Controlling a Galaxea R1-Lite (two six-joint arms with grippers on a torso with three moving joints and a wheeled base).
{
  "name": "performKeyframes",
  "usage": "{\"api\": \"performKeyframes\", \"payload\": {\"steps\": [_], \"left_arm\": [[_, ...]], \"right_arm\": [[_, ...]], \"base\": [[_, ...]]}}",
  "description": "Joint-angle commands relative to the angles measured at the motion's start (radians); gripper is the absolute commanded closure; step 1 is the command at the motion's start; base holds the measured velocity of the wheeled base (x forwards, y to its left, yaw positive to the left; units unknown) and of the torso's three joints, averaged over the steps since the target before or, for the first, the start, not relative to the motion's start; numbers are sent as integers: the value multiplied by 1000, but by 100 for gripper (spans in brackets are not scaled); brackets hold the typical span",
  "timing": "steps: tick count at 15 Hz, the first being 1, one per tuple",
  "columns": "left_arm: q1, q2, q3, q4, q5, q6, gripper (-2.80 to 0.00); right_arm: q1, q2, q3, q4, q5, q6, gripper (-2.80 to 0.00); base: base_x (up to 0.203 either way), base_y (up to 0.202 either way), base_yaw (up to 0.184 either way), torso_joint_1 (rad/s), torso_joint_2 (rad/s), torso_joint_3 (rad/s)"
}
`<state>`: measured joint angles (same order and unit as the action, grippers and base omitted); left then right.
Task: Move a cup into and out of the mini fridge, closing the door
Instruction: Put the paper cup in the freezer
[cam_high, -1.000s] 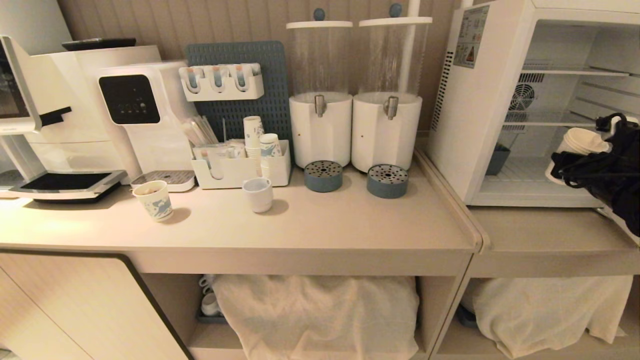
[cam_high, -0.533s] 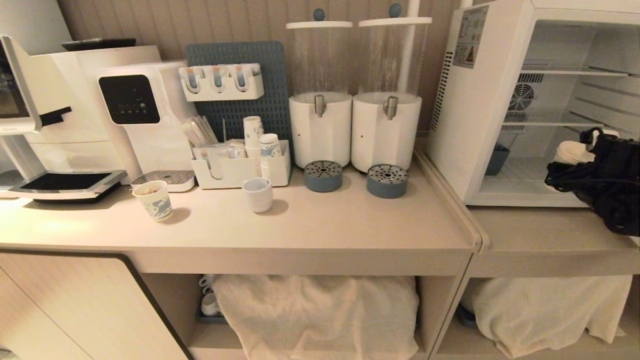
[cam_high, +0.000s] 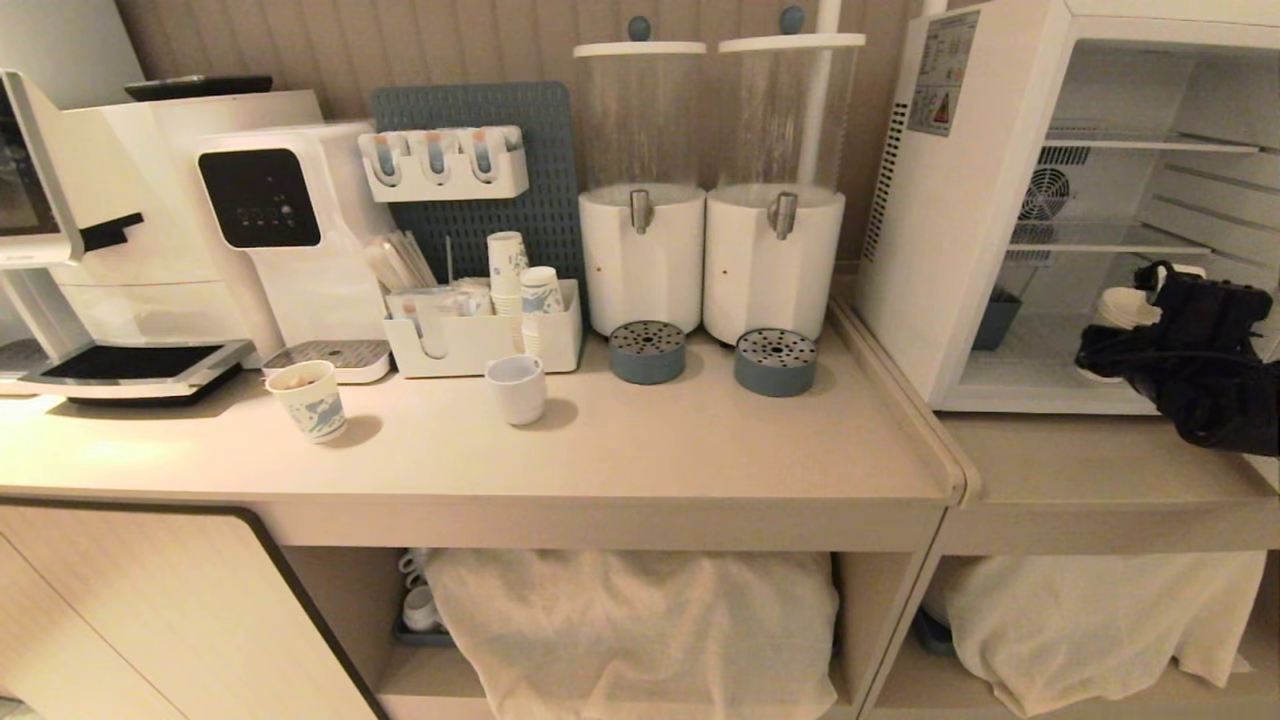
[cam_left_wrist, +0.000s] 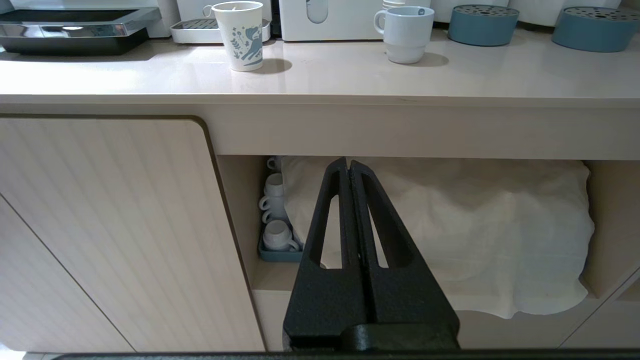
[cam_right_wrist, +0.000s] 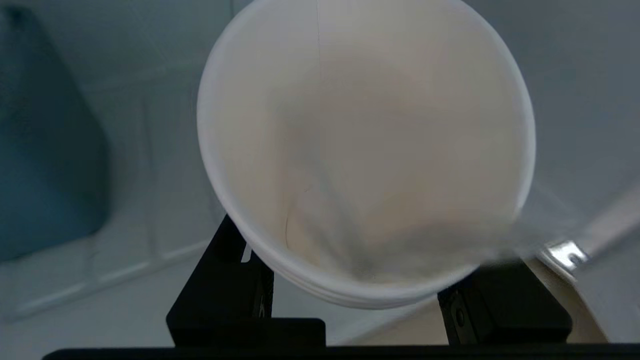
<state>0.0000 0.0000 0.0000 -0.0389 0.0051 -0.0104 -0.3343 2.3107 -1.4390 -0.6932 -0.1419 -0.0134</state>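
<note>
White cup (cam_high: 1122, 308): inside the mini fridge (cam_high: 985, 200), low in its open front, near the floor.
Right end effector (cam_high: 1110, 345): clamped on the cup, reaching into the mini fridge.
Left end effector (cam_left_wrist: 349, 172): fingers pressed together, holding nothing, before the bench (cam_left_wrist: 320, 75) shelf.

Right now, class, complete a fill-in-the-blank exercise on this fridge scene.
1. The right hand grips the ____.
2. The cup is inside the mini ____.
3. The left hand is ____.
4. On the counter, the paper cup stands beside a ceramic ____.

Answers: cup; fridge; shut; mug
</note>
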Motion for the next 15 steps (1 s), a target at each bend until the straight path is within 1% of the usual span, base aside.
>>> {"api": "performKeyframes", "payload": {"steps": [1,4,8,9,12,14,15], "left_arm": [[0,2,18,0,1,0,0],[0,2,18,1,1,3,0],[0,2,18,2,1,6,0],[0,2,18,2,1,6,0],[0,2,18,2,1,6,0],[0,2,18,2,1,6,0],[0,2,18,2,1,6,0]], "right_arm": [[-5,37,-22,0,-1,-1,0],[-3,126,-90,-3,-2,-1,0],[-3,152,-146,32,-2,-4,0],[-3,146,-150,48,-1,-5,-280],[-5,112,-127,60,5,-5,-280],[-10,58,-62,59,20,-4,-280],[-11,18,-14,59,42,-3,-280]], "base": [[0,0,0,0,0,0],[0,0,0,0,0,0],[0,0,0,0,0,0],[0,0,0,0,0,0],[0,0,0,0,0,0],[0,0,0,0,0,0],[0,0,0,0,0,0]]}}
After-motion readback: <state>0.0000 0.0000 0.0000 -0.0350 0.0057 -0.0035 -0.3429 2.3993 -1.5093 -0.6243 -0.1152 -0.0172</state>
